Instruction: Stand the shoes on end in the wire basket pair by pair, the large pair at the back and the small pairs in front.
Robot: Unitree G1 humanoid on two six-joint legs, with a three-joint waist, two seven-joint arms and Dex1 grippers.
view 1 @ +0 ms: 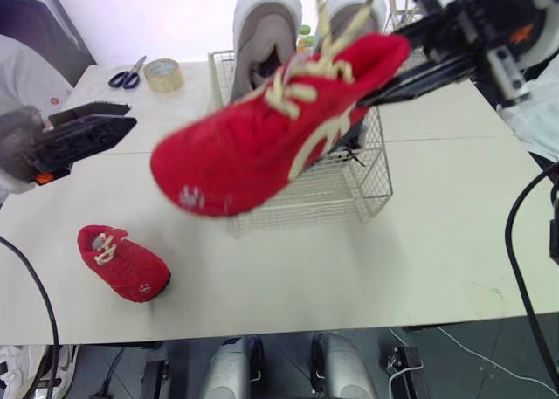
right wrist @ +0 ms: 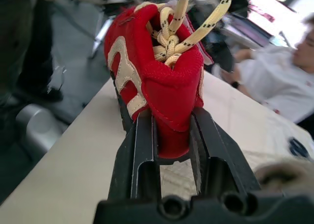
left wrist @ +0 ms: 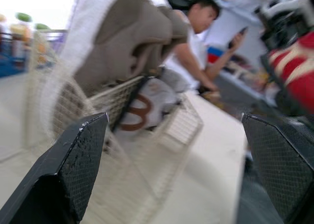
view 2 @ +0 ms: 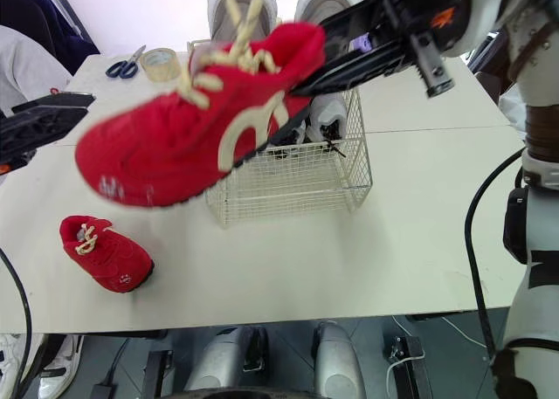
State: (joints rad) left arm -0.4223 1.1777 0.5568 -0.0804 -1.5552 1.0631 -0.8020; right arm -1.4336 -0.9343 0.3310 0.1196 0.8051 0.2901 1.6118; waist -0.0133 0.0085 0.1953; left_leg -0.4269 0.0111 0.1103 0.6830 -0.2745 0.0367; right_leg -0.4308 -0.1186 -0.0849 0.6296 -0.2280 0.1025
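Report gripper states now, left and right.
Left gripper: open, holding nothing.
Right gripper: shut on the red shoe, clamped at its heel, held in the air.

table (view 1: 437, 242): white, seamed | wall (view 1: 157, 15): pale, bright, behind table | floor (view 1: 454, 377): dark grey

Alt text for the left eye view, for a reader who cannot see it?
The right gripper holds a red shoe by its heel in the air before the wire basket, where a large grey pair stands on end. A second red shoe lies on the table at left; the left gripper is open and empty.
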